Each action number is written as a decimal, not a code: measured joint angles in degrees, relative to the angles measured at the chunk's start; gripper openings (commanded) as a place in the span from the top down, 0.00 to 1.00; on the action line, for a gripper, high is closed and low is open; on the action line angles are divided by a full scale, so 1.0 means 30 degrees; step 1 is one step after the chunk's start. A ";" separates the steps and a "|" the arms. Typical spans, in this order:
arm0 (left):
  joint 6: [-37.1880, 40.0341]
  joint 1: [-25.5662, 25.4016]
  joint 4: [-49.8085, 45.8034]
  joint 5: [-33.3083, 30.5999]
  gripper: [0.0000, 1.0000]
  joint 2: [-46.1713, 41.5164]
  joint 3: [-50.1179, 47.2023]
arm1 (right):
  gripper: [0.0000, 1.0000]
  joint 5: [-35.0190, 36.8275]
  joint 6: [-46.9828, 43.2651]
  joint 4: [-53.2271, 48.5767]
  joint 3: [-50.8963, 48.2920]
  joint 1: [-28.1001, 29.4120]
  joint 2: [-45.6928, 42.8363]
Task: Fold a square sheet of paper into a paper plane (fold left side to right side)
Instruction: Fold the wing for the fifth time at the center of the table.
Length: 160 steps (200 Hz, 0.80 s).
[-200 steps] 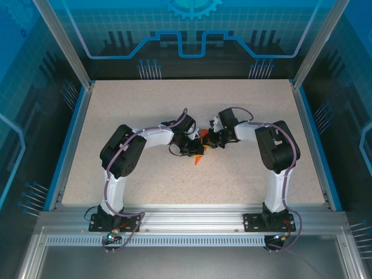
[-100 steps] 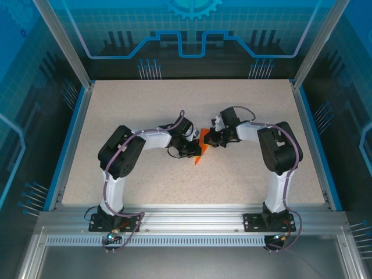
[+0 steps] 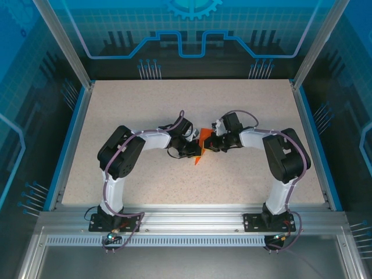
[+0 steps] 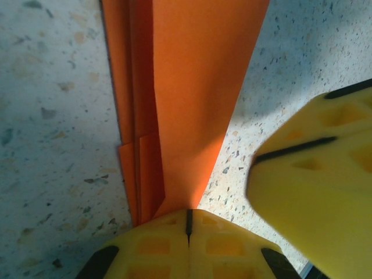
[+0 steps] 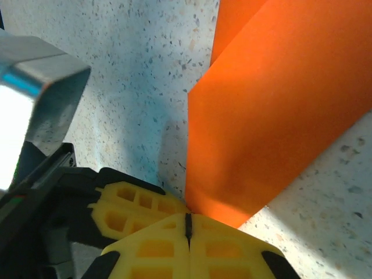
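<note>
Paper location: You had the bright orange folded paper sheet point(image 3: 200, 152) near the middle of the speckled beige surface point(image 3: 145, 110), between the two arms.
Key relation: In the overhead view its long axis ran roughly 12 to 6 o'clock, with the narrow tip toward 6. Your left claw point(image 4: 187, 225) met it from the 9 o'clock side and your right claw point(image 5: 187, 225) from the 3 o'clock side. Neither arm was clearly nearer.
Left claw: Its yellow fingers were pressed together, and the paper's near end appeared pinched at their seam. The sheet ran away from them toward 12 o'clock in the left wrist view.
Right claw: It was also pressed together, seemingly nipping the bottom corner of a raised flap that rose toward 1 o'clock in the right wrist view.
Neighbour: A blurred yellow finger point(image 4: 314, 180), probably the right claw's, sat just beside the paper at 3 o'clock of the left wrist view.
Paper look: It was plain and unmarked. Several narrow creased layers were stacked along the 9 o'clock edge, and one broad smooth panel stood up off the surface.
Likely next: You would probably have to carry the lifted panel across toward 3 o'clock and keep it parallel to that long axis.
</note>
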 measured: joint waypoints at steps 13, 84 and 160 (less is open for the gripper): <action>-0.0007 0.0000 0.0073 0.0000 1.00 -0.0015 -0.0044 | 0.98 -0.0036 0.0102 0.0182 0.0000 0.0036 0.0270; -0.0007 0.0015 0.0073 0.0015 1.00 -0.0022 -0.0073 | 0.98 -0.0066 0.0627 0.0787 0.0007 0.0124 0.0889; -0.0007 0.0102 -0.0168 0.0007 1.00 -0.0095 -0.0109 | 0.98 0.0029 0.2426 0.1166 -0.0204 0.0291 0.0998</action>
